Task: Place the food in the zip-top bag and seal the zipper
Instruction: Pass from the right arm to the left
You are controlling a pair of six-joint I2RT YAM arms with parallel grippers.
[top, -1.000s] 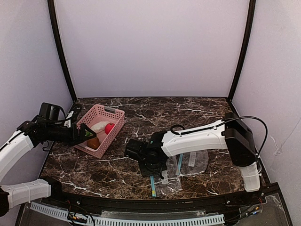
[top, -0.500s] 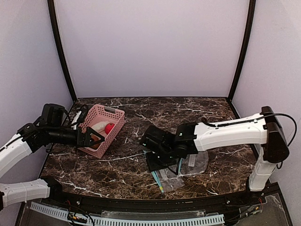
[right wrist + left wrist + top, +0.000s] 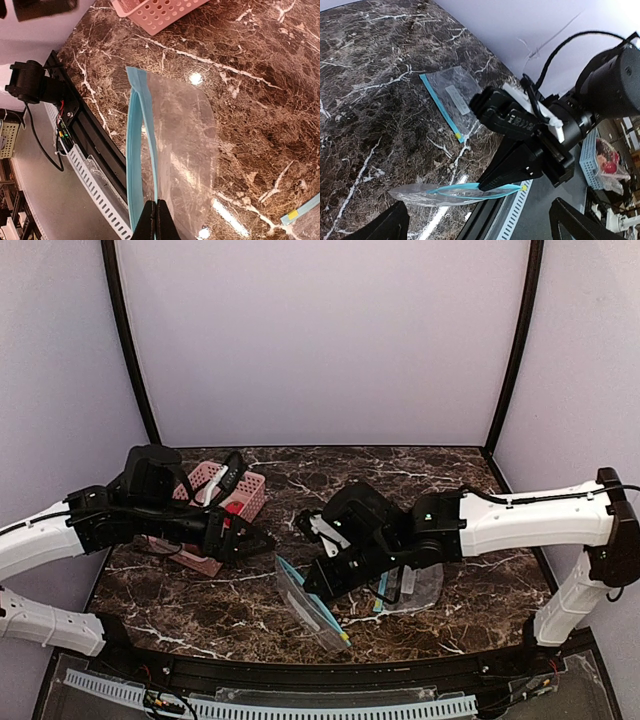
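My right gripper (image 3: 156, 220) is shut on the blue zipper edge of a clear zip-top bag (image 3: 175, 150). It holds the bag (image 3: 312, 608) up off the table near the front, mouth slightly parted (image 3: 455, 192). My left gripper (image 3: 258, 540) reaches in from the left, just left of the bag. Its fingers (image 3: 390, 225) are wide open with nothing between them. The food lies in the pink basket (image 3: 245, 495), mostly hidden behind my left arm; only a bit of the red ball (image 3: 231, 510) shows.
A second clear bag with a blue zipper (image 3: 412, 585) lies flat on the marble table, right of the right gripper (image 3: 318, 585). The black front rail (image 3: 300, 672) runs along the near edge. Purple walls close in the back and both sides.
The right gripper has lifted the bag off the table and swung it up and left. My left arm has moved away from the basket toward the centre, still open.
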